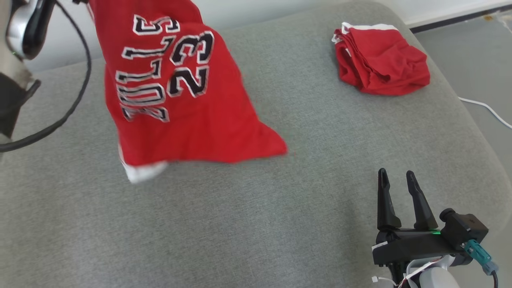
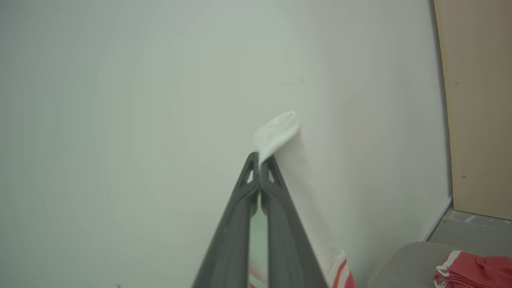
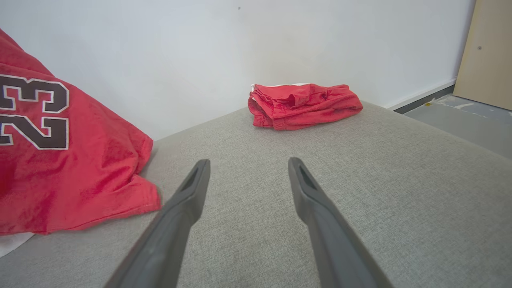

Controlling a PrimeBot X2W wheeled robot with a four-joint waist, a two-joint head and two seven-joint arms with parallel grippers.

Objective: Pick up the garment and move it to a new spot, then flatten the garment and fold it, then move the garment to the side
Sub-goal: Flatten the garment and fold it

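Observation:
The garment (image 1: 176, 100), a red jersey with "23" in black and white lettering, hangs from above over the left part of the grey cushion (image 1: 280, 224). Its lower hem, red with a white edge, reaches down to the cushion, as the right wrist view of the garment (image 3: 60, 172) shows. My left gripper (image 2: 260, 160) is shut on the garment, and a white strip of its trim (image 2: 277, 134) pokes out past the fingertips. My right gripper (image 1: 397, 180) stands open low at the cushion's front right with nothing between its fingers (image 3: 192, 192).
A second red garment (image 1: 380, 64) lies folded at the cushion's far right corner. A black cable (image 1: 82, 80) loops down from my left arm at the upper left. A white cable (image 1: 486, 108) runs on the floor to the right. A white wall stands behind the cushion.

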